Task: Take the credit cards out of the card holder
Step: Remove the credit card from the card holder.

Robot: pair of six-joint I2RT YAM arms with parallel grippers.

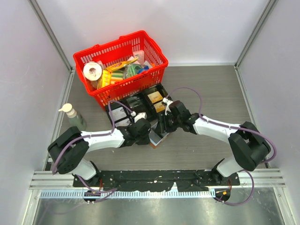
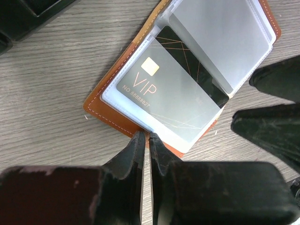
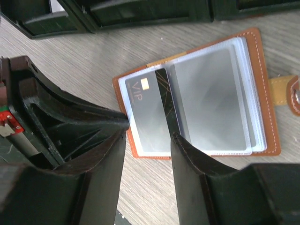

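Card holder [image 2: 101, 105] lies open and flat on the worktop [image 2: 56, 84], just in front of the black tray [image 3: 154, 11], cards not yet out.
Left hand [image 2: 146, 136] has its fingers drawn almost together, tips on the holder's near leather edge, prob. to pin it down so it won't slide (pinching vs. pressing can't be told). Right hand [image 3: 150, 131] is open, fingers either side of the VIP card [image 2: 164, 93], which sits in its clear sleeve, apparently lined up to pull it. A plain grey card [image 3: 215, 98] sits in the opposite sleeve.
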